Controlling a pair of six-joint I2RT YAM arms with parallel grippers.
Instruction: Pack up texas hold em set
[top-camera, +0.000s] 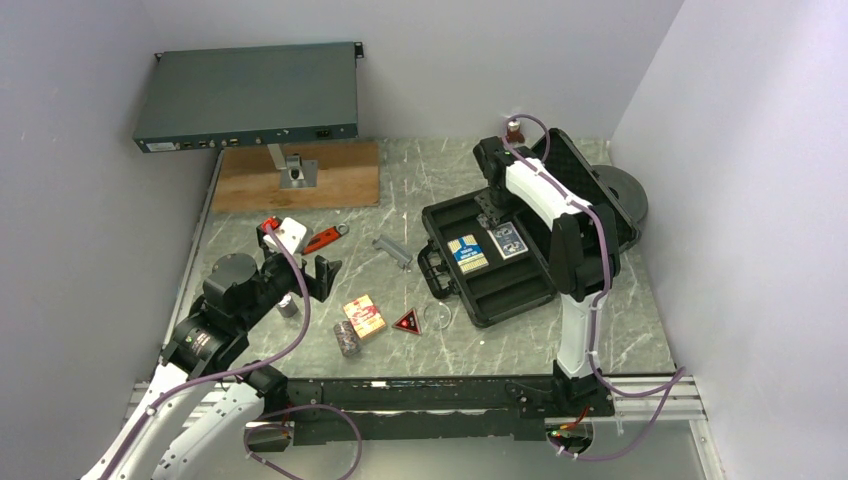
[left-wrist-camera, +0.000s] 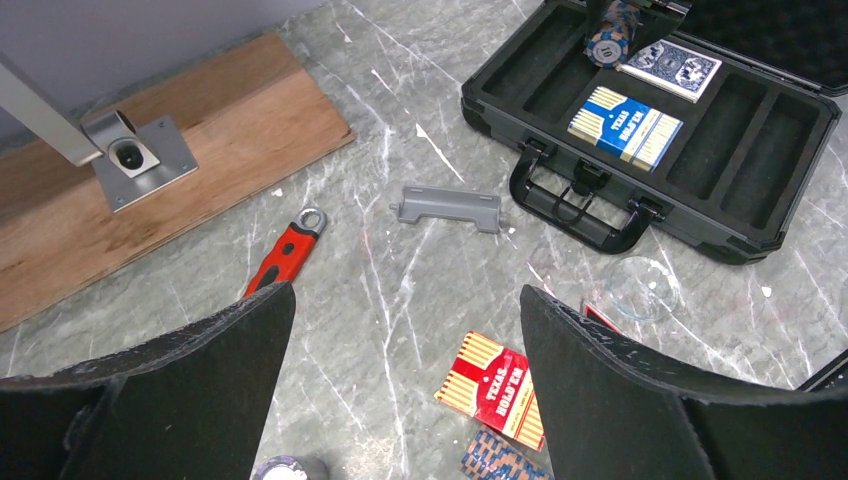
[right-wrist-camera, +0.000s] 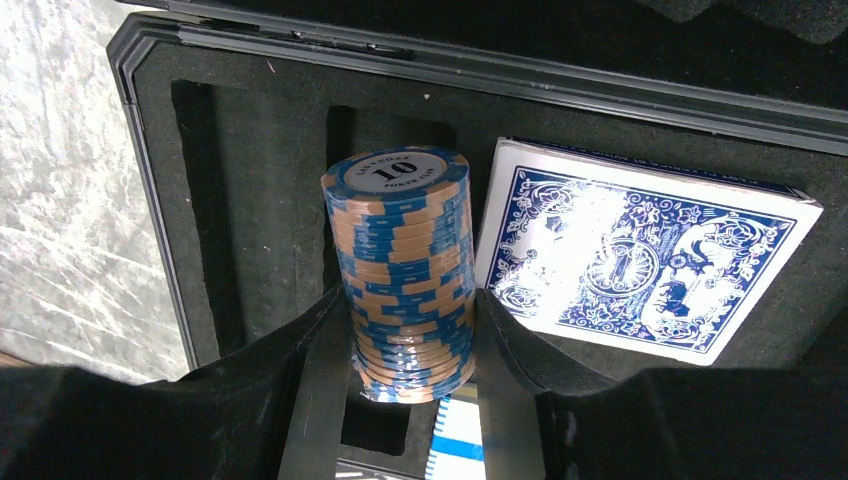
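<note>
The black case (top-camera: 505, 290) lies open at centre right, also in the left wrist view (left-wrist-camera: 760, 130). My right gripper (top-camera: 495, 207) is shut on a stack of blue and tan poker chips (right-wrist-camera: 405, 270) and holds it over a slot at the case's back end. A blue-backed deck (right-wrist-camera: 640, 260) and a blue striped card box (left-wrist-camera: 625, 125) lie in the case. My left gripper (left-wrist-camera: 407, 300) is open and empty above the table. Below it lie a red Texas Hold'em card box (left-wrist-camera: 497, 385), a wrapped chip stack (left-wrist-camera: 500, 462), a small grey can and a red triangle marker (top-camera: 407, 321).
A clear disc (left-wrist-camera: 640, 288) lies by the case handle. A grey bracket (left-wrist-camera: 450, 207) and a red wrench (left-wrist-camera: 285, 250) lie mid-table. A wooden board (top-camera: 340, 175) with a metal stand (top-camera: 295, 170) holds a grey device (top-camera: 250, 95) at back left. A black disc (top-camera: 622, 195) is behind the case.
</note>
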